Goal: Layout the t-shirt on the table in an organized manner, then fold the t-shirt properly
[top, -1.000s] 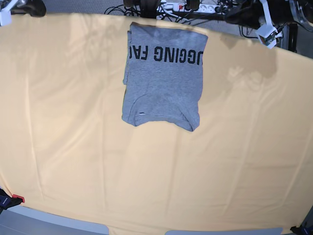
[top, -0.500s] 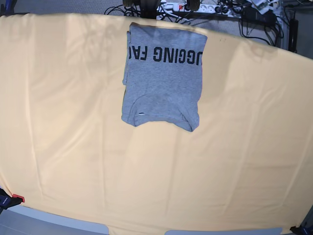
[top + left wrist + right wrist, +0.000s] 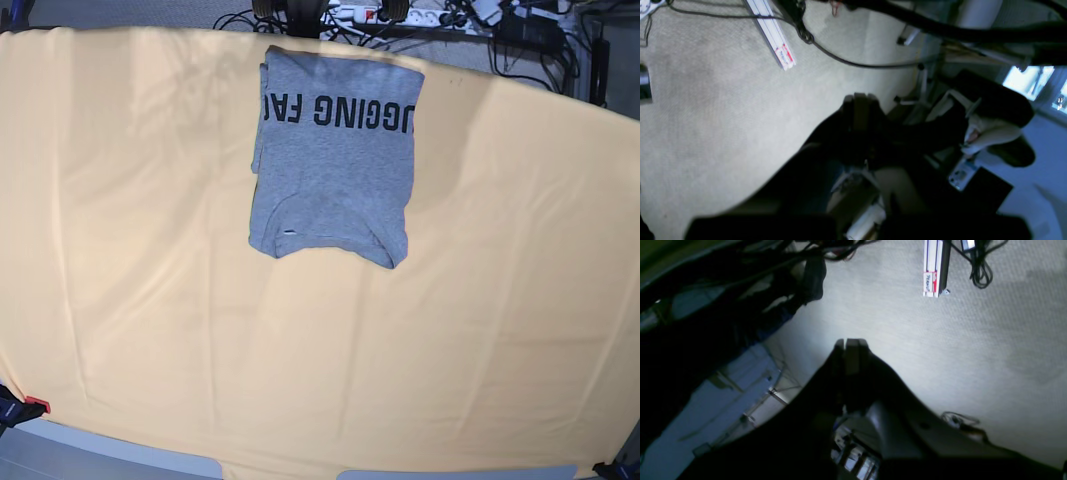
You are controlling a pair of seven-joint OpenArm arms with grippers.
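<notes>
The heather-grey t-shirt (image 3: 335,155) lies folded into a compact rectangle at the far middle of the pale yellow-orange table (image 3: 150,300), with black block lettering showing across its far part. Only part of my right arm shows in the base view, at the top edge. In the left wrist view my left gripper (image 3: 860,100) is shut and empty, hanging over carpet floor. In the right wrist view my right gripper (image 3: 850,343) is shut and empty, also over carpet. Both are away from the shirt.
Cables and a power strip (image 3: 360,14) lie on the floor beyond the table's far edge. A white rail (image 3: 771,33) lies on the carpet; it also shows in the right wrist view (image 3: 933,268). A red clamp (image 3: 33,405) grips the near left table edge.
The arm ends that showed at the far corners of the base view one second ago have withdrawn, the left one out of that view and the right one to its top edge, where part of it still shows. The shirt has not moved.
</notes>
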